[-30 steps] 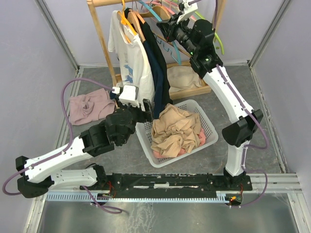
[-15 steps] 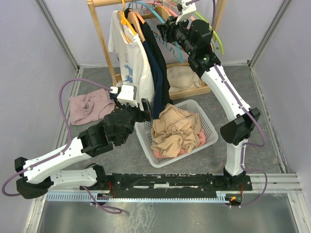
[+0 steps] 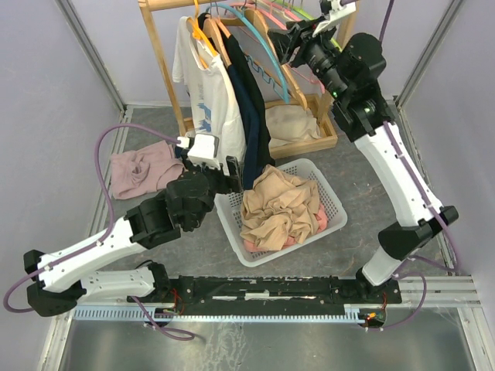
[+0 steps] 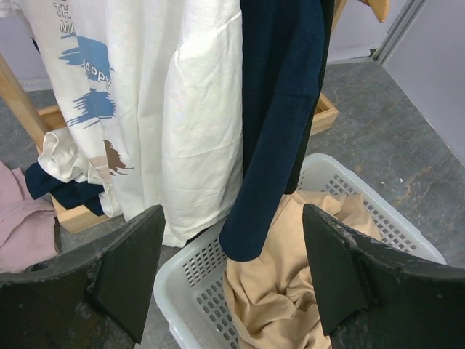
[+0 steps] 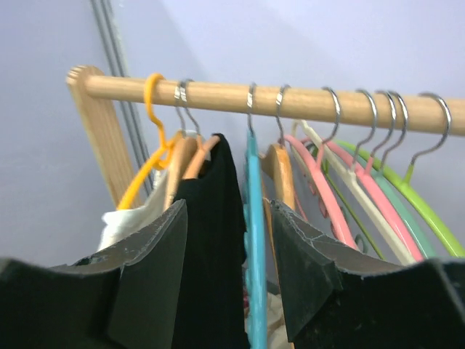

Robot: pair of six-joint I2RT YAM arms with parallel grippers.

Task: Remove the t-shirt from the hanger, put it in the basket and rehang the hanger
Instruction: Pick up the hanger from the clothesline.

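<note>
"Shirts from above: where do they hang?"

"On the rack (image 3: 162,69) at the far edge of the table (image 3: 155,131), toward its left end. A white t-shirt (image 3: 209,85) on a yellow hanger and a navy and a black t-shirt (image 3: 251,100) on wooden hangers hang side by side. I can't tell which one is meant. The left gripper (image 3: 216,164) sits low by their hems, beside the basket (image 3: 336,209) in the table's middle. The right gripper (image 3: 288,42) is high among the empty hangers (image 3: 272,66)."

"Left wrist view?"

"Its fingers (image 4: 127,276) are spread wide with nothing between them. The navy sleeve hangs just ahead, with the white shirt to its left."

"Right wrist?"

"Those fingers (image 5: 149,283) are apart too, pinching nothing. The black collar and a blue hanger (image 5: 254,218) show through the gap, under the rail (image 5: 290,98)."

"So which step?"

"Approach, I'd judge: nothing is gripped and all three shirts are on their hangers. Next, one gripper should steady a hanger near its hook while the other closes on the fabric and draws it down off the shoulders."
</note>
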